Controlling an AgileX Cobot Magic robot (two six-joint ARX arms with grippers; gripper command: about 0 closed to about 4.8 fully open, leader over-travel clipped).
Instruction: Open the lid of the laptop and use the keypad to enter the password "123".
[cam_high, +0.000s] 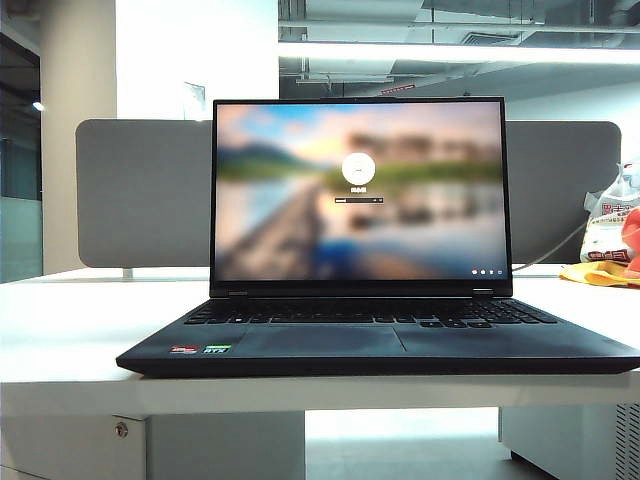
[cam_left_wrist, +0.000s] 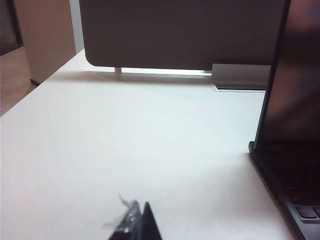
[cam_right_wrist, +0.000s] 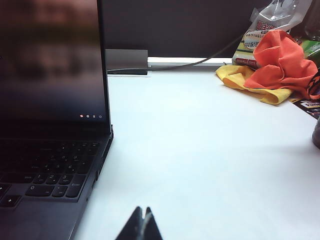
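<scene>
The laptop (cam_high: 375, 340) sits square in the middle of the white desk (cam_high: 70, 330), its long side running left to right along the front edge, the keypad (cam_high: 370, 313) and palm rest toward me. The lid (cam_high: 358, 190) stands upright, its screen lit with a blurred login picture and its back to the grey divider (cam_high: 140, 195) behind. Off to the right lie an orange cloth (cam_right_wrist: 277, 62) over a yellow cloth (cam_right_wrist: 235, 77), with a plastic bag (cam_right_wrist: 272, 17) by them and a cable (cam_right_wrist: 200, 62) trailing past. The left gripper (cam_left_wrist: 136, 222) hangs low over bare desk left of the laptop; its jaws are shut. The right gripper (cam_right_wrist: 142, 225) rests on the other side, tips pinched together, empty
</scene>
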